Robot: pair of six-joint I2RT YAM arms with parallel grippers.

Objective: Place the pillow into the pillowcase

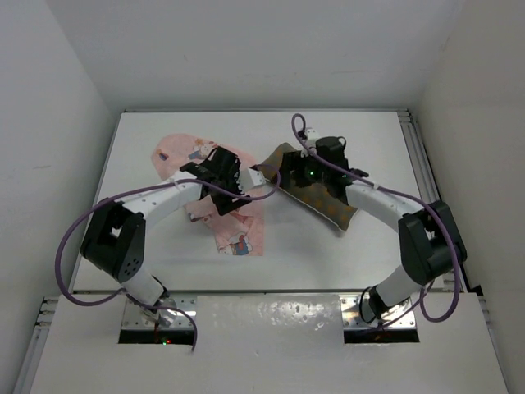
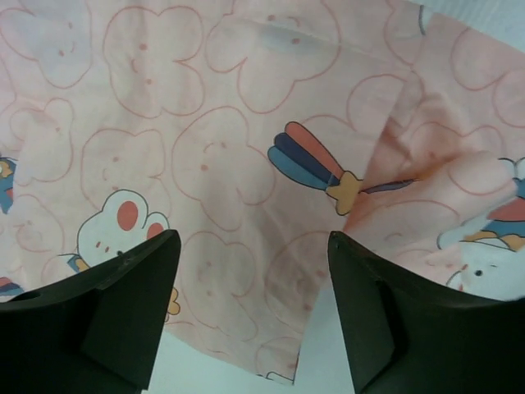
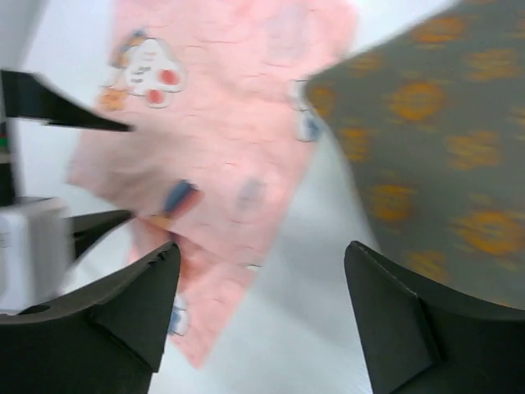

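Left gripper (image 2: 254,246) and right gripper (image 3: 261,256) are held wide open, empty. The pillowcase (image 2: 205,131) is spread under the left, the pillow (image 3: 426,139) beside the right; with no mouth held open, bunching is risked

Your left arm (image 1: 156,201) rises from its base with the elbow folded out to the left and the forearm angled inward; the left gripper (image 2: 254,246) points down, jaws spread wide. Your right arm (image 1: 385,197) mirrors it, elbow out to the right; the right gripper (image 3: 261,254) also stands with jaws wide apart; the two grippers sit near each other at centre.
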